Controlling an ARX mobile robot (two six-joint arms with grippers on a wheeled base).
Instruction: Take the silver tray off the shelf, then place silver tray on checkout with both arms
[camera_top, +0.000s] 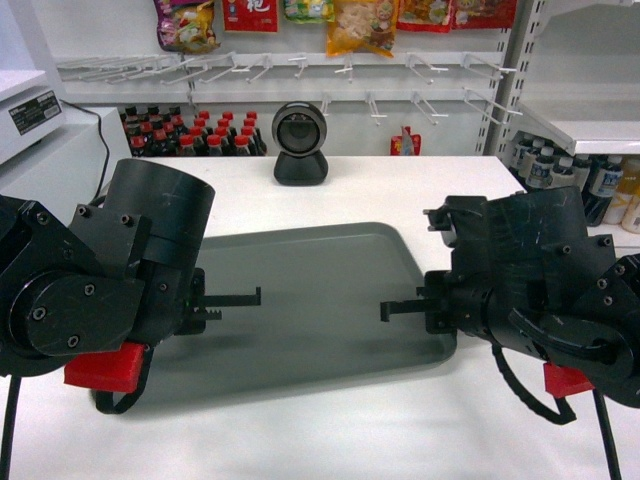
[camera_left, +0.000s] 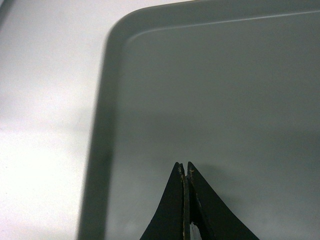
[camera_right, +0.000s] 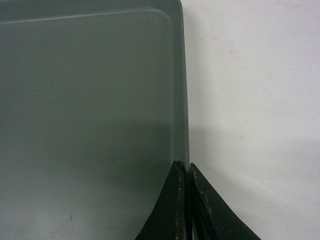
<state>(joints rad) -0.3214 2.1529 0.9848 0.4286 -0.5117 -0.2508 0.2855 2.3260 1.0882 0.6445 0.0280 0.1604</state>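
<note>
- One silver tray (camera_top: 320, 300), flat on the white checkout (camera_top: 400, 190), near the front edge, well short of the black scanner (camera_top: 299, 146).
- Long axis left-right across the head view, short axis toward the scanner; slightly skewed, left end nearer the camera.
- Rim up, inside bare, rounded corners visible in both wrist views (camera_left: 210, 90) (camera_right: 90, 85).
- Two grippers, one per end of the tray, tips pointing inward at each other, well apart.
- Left gripper (camera_top: 238, 300): jaws pressed together, nothing between them; tips over the tray floor inside the left rim (camera_left: 186, 169).
- Right gripper (camera_top: 402, 306): jaws together at the right rim (camera_right: 183, 169); whether the rim is pinched or the tips just sit above it, cannot tell.
- One scanner on a stand, centred behind the tray.
- Dark bottles with red caps (camera_top: 195, 135) in rows behind the counter at left, count unclear; more bottles (camera_top: 570, 170) at far right under a white shelf (camera_top: 590, 125).
- Snack bags (camera_top: 362, 22) hanging along the top; exact count cut off by the frame.
</note>
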